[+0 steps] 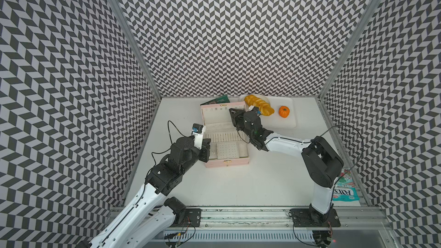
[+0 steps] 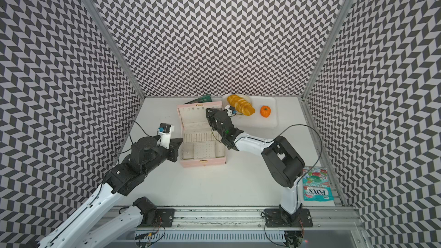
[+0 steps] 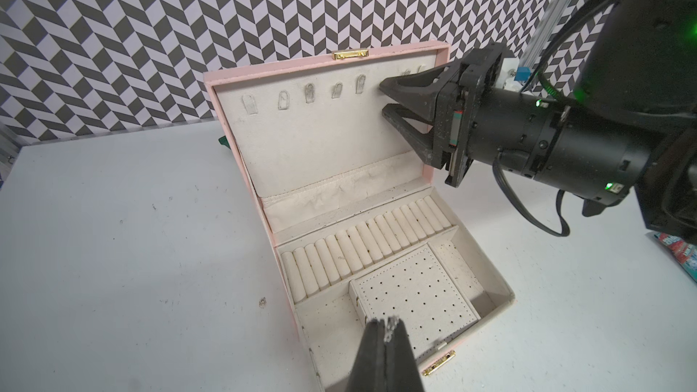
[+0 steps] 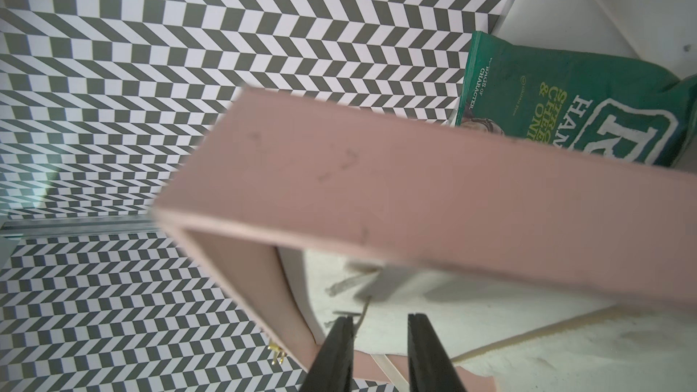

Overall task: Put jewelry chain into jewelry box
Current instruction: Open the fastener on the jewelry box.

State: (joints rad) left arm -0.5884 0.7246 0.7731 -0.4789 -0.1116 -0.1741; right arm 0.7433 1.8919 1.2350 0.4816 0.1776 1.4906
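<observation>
The pale pink jewelry box [image 1: 226, 162] [image 2: 202, 162] stands open mid-table with its lid upright, showing cream ring rolls and a perforated panel [image 3: 415, 292]. My left gripper [image 3: 498, 323] [image 1: 207, 150] [image 2: 176, 151] hovers over the box's front left corner. It is shut on a bit of silver jewelry chain [image 3: 504, 326] that glints at its tips. My right gripper [image 3: 381, 99] [image 4: 381, 320] [image 1: 232, 111] [image 2: 208, 111] is up against the inside of the lid near the hooks. Its jaws are apart with nothing between them. A thin pale strand [image 4: 364, 309] lies beside one finger; I cannot tell what it is.
A green crisp bag [image 1: 218, 100] [image 4: 565, 99] lies behind the lid. A white tray [image 1: 290, 121] at the back right carries a bread loaf [image 1: 259, 107] and a small orange pumpkin [image 1: 284, 111]. A candy bag [image 1: 343, 189] sits at the front right edge.
</observation>
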